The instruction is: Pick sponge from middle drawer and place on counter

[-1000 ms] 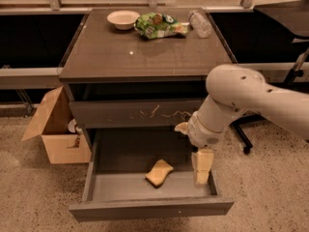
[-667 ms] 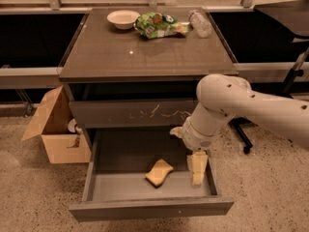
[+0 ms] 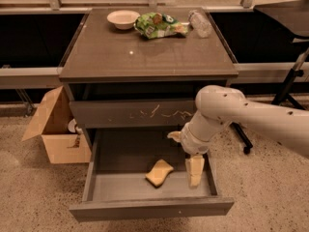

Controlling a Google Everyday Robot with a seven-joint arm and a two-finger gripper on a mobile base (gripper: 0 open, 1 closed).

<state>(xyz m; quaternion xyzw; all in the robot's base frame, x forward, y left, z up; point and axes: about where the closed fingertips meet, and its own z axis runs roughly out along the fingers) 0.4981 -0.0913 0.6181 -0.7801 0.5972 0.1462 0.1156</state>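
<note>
The pale yellow sponge (image 3: 159, 172) lies flat on the floor of the pulled-out middle drawer (image 3: 150, 208), near its centre. My gripper (image 3: 185, 153) hangs over the right half of the drawer, just right of the sponge and apart from it. It is open and empty, with one yellowish finger (image 3: 195, 170) pointing down into the drawer and the other up by the scratched drawer front. The counter (image 3: 145, 52) is the glossy grey-brown top of the cabinet above.
On the back of the counter stand a white bowl (image 3: 123, 19), a green snack bag (image 3: 158, 24) and a plastic bottle (image 3: 200, 23). The scratched upper drawer front (image 3: 133, 113) is shut. An open cardboard box (image 3: 54, 127) sits on the floor at left. A chair base (image 3: 289, 88) is at right.
My arm has shifted left and a little lower over the drawer, bringing the gripper closer to the sponge. The sponge has not moved.
</note>
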